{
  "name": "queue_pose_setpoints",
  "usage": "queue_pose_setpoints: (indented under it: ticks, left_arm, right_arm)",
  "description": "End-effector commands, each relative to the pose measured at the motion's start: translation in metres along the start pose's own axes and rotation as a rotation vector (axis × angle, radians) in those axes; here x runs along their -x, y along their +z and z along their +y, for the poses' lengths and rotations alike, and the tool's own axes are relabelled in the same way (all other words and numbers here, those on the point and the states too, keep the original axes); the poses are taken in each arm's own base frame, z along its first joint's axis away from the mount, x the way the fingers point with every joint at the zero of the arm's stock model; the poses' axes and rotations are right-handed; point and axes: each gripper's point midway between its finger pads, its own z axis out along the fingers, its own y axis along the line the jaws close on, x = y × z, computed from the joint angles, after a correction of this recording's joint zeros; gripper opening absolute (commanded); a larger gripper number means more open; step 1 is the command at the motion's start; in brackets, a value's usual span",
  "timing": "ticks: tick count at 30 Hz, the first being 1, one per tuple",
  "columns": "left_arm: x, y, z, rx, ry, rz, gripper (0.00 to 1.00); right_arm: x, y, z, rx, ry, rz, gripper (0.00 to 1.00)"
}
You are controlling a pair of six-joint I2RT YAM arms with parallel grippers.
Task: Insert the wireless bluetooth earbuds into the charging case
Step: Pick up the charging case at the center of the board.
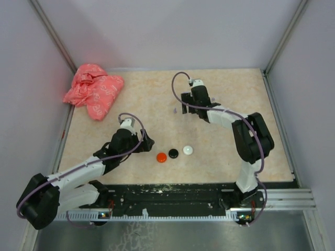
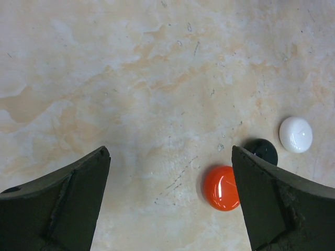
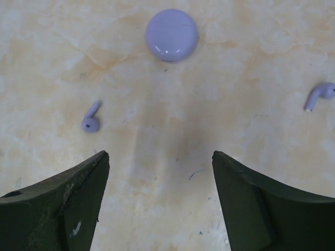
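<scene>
The left gripper (image 2: 170,157) is hovering with jaws spread and empty; a glossy orange-red round disc (image 2: 221,187) is lying just beside one finger, a black disc (image 2: 261,150) and a white disc (image 2: 296,134) beyond it. The right gripper (image 3: 159,157) is gaping empty too; a tiny lilac stemmed plastic earbud (image 3: 91,119) is lying ahead-left, a second lilac earbud (image 3: 319,95) ahead-right, a lilac round plastic disc (image 3: 171,34) farthest ahead

Soft even light, faint shadows, sharp.

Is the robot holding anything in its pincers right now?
No. The left pincer and the right pincer are both open and empty. The lilac earbuds lie on the table, untouched.
</scene>
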Motion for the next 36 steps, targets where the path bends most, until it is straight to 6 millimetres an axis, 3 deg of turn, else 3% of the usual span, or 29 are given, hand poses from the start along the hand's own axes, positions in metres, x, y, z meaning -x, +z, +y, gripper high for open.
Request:
queue_pose_setpoints:
  ticks: [1, 6, 12, 18, 21, 29, 32, 36]
  left_arm:
    - [0.025, 0.001, 0.004, 0.020, 0.103, -0.105, 1.00]
    - [0.028, 0.005, -0.001, -0.001, 0.130, -0.116, 1.00]
    - [0.018, 0.013, -0.006, -0.031, 0.140, -0.074, 1.00]
    - [0.012, 0.018, -0.007, -0.040, 0.143, -0.051, 1.00]
    - [0.012, 0.018, -0.007, -0.039, 0.145, -0.049, 1.00]
    - [0.014, 0.014, -0.009, -0.048, 0.121, -0.055, 1.00]
    - [0.019, 0.010, -0.014, -0.072, 0.104, -0.070, 1.00]
    - [0.025, 0.003, -0.025, -0.127, 0.088, -0.092, 0.99]
  right_arm:
    - [0.046, 0.034, 0.000, 0.042, 0.008, -0.099, 0.76]
    - [0.051, 0.068, -0.005, 0.025, -0.016, -0.089, 0.73]
    - [0.046, 0.096, -0.003, 0.043, -0.040, -0.062, 0.70]
    - [0.042, 0.118, -0.004, 0.038, -0.059, -0.025, 0.67]
    - [0.039, 0.121, -0.004, 0.033, -0.062, -0.004, 0.62]
    - [0.036, 0.101, -0.002, 0.056, -0.056, -0.013, 0.46]
    - [0.045, 0.076, 0.000, 0.064, -0.045, -0.050, 0.45]
    - [0.033, 0.043, 0.006, 0.078, -0.035, -0.065, 0.45]
